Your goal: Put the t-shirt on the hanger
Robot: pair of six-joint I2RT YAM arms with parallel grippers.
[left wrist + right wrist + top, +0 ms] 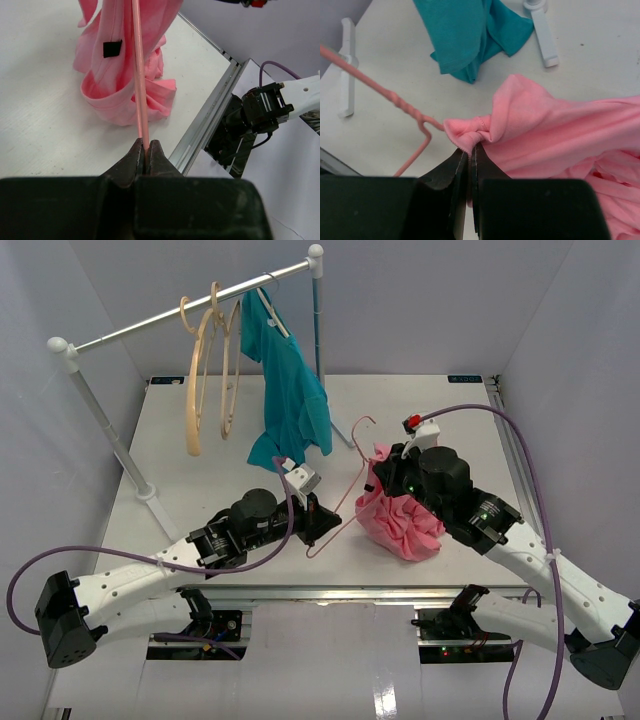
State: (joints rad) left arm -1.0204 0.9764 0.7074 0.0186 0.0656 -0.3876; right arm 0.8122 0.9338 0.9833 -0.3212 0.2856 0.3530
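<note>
Both pincers are pressed together: my left pincer (145, 148) clamps a thin bar of the hanger (139, 75), and my right pincer (469, 151) pinches a stitched edge of the t-shirt (560, 130). The t-shirt hangs bunched down to the surface (200, 470), touching the hanger's neck. I judge the cloth light, limp and clingy, and the wire springy, so that stitched edge gives the firmest hold.

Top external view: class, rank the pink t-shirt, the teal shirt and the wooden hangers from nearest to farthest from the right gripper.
1. Pink t-shirt: pinched in the right gripper, bunched just below it.
2. Teal shirt: up and to the left, hanging from the rail.
3. Wooden hangers: farther left along the same rail.
</note>
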